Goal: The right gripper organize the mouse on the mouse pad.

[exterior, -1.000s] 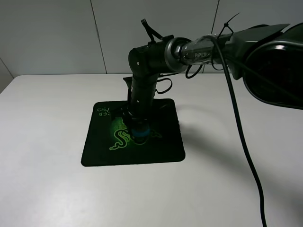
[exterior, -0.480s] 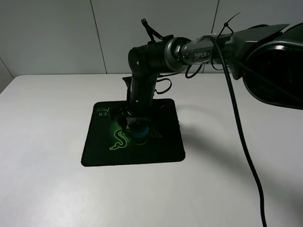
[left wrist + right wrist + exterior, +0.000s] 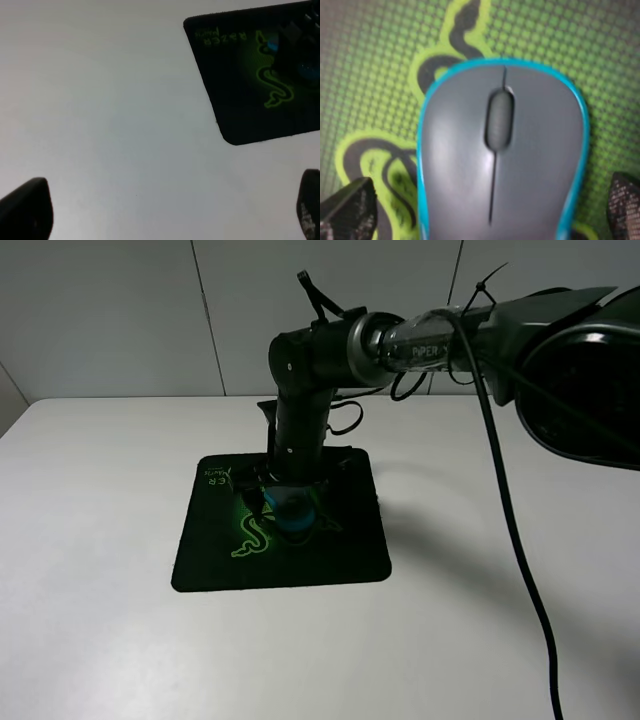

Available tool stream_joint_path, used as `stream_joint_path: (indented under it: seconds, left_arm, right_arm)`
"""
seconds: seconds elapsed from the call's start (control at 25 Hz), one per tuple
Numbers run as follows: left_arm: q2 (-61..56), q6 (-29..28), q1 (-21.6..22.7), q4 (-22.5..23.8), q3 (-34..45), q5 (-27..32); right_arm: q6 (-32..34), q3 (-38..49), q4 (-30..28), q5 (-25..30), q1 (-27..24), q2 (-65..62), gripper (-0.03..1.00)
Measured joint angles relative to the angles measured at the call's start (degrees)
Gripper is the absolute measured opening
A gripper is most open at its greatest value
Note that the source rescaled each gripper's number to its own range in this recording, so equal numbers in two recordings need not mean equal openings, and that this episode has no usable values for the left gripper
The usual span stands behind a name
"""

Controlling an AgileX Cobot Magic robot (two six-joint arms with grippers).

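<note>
The mouse (image 3: 295, 518), grey on top with blue sides, lies on the green snake logo in the middle of the black mouse pad (image 3: 205, 555). My right gripper (image 3: 284, 502) reaches across from the right and hangs just over the mouse. In the right wrist view the mouse (image 3: 500, 150) fills the frame on the pad (image 3: 380, 60). The right gripper (image 3: 485, 212) is open, with its fingertips (image 3: 347, 210) clear of the mouse's sides. My left gripper (image 3: 165, 210) is open and empty above bare table, and the pad (image 3: 235, 90) shows far from it.
The white table (image 3: 100, 640) spreads on all sides of the pad. A black cable (image 3: 520, 570) hangs from the right arm across the right side. A grey wall stands behind the table.
My right gripper has risen a little off the mouse, so more of the blue rim shows. The mouse stays on the pad's logo.
</note>
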Motion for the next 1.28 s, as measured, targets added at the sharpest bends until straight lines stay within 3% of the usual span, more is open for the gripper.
stream_joint_path:
  seconds: [0.24,0.68,0.84,1.28]
  left_arm:
    - [0.00,0.00,0.00,0.00,0.00,0.00]
    - [0.00,0.00,0.00,0.00,0.00,0.00]
    - [0.00,0.00,0.00,0.00,0.00,0.00]
    - [0.00,0.00,0.00,0.00,0.00,0.00]
  right_arm:
    - [-4.01,-6.61,-0.19,11.66,0.00,-1.34,0.99]
    - [-11.01,-7.47,-0.75,13.14,0.00,-10.25,0.99]
    - [-12.19,-1.23,-1.37,13.09,0.00,-17.73,0.99]
    - [-14.87,26.04,-1.92,13.31,0.00,-46.43,0.99]
